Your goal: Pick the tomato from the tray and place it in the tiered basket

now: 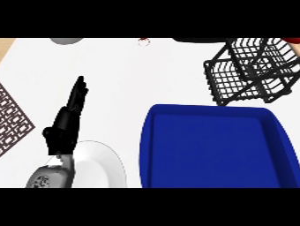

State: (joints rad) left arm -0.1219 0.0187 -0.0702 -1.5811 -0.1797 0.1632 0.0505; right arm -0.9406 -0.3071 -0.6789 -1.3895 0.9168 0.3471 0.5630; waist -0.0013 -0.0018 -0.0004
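White surface (146,70) is shown carrying a blue tray (214,148), seen empty, and a black tiered basket (256,70) at the far right corner. No tomato is visible. Left hand (66,121) is held open, holding nothing. A tomato is judged soft, smooth; to be cupped around its middle.

Blue tray (154,145), black wire basket (244,79), white plate (103,170)

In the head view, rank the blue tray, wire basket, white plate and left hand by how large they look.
1. Blue tray
2. Wire basket
3. White plate, partly cut off and covered, and left hand: too alike to rank.
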